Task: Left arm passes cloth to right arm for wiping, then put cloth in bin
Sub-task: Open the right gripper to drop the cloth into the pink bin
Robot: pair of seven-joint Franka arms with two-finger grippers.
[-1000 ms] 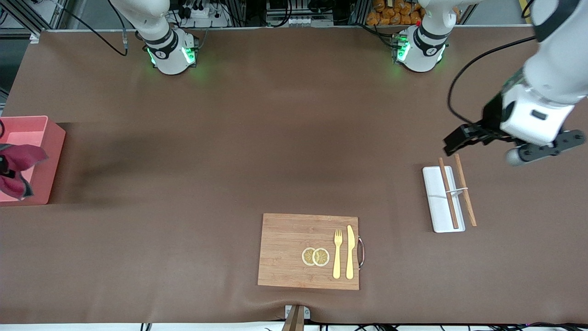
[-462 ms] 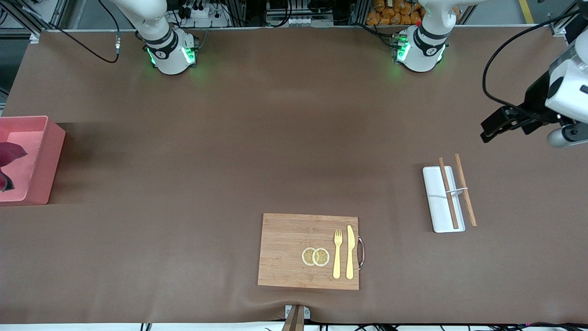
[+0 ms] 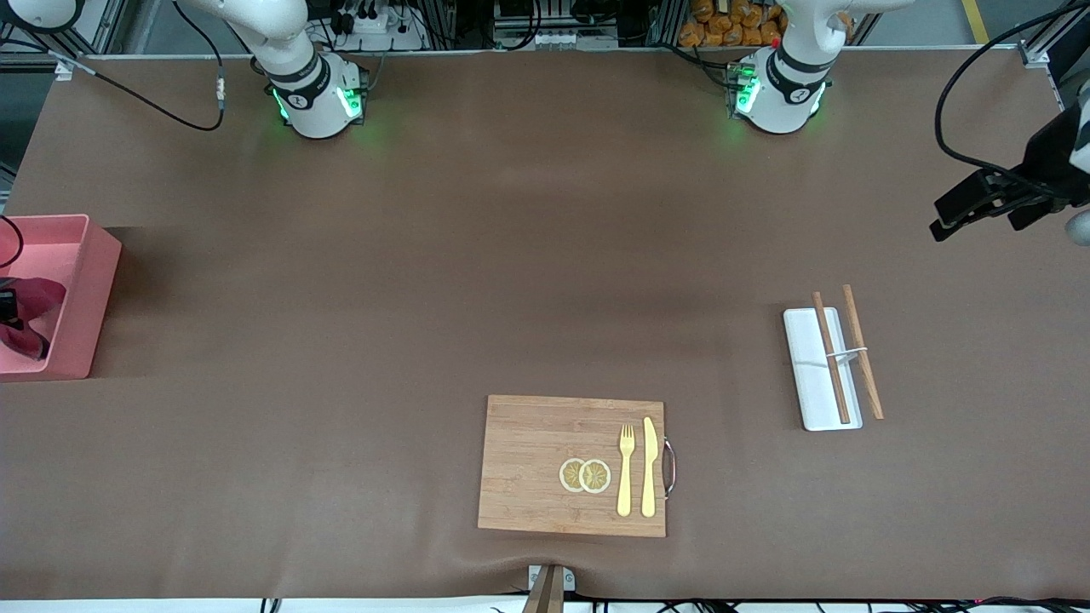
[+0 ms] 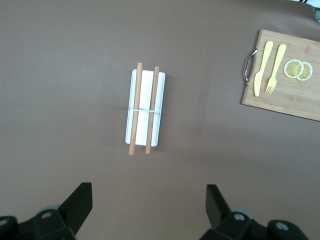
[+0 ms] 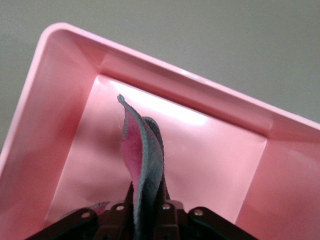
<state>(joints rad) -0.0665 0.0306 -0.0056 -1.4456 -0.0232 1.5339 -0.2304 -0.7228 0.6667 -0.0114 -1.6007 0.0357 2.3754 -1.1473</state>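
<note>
The pink bin [image 3: 92, 298] stands at the right arm's end of the table. My right gripper [image 5: 147, 210] is shut on the cloth [image 5: 144, 150], grey on one side and crimson-pink on the other. It holds the cloth upright inside the bin's walls [image 5: 190, 87]. In the front view the cloth [image 3: 32, 300] shows as a dark red fold over the bin's floor, and the right gripper is almost cut off at the edge. My left gripper [image 3: 958, 213] is open and empty in the air over the left arm's end of the table; it also shows in the left wrist view [image 4: 148, 205].
A white tray [image 3: 809, 375] with two brown chopsticks [image 3: 830, 358] lies toward the left arm's end. A wooden board [image 3: 528, 464] with a yellow fork, a knife and two lemon slices lies near the front edge.
My left gripper has drawn away from the white tray toward the left arm's end of the table. The cloth has stayed in my right gripper over the bin, shifting slightly.
</note>
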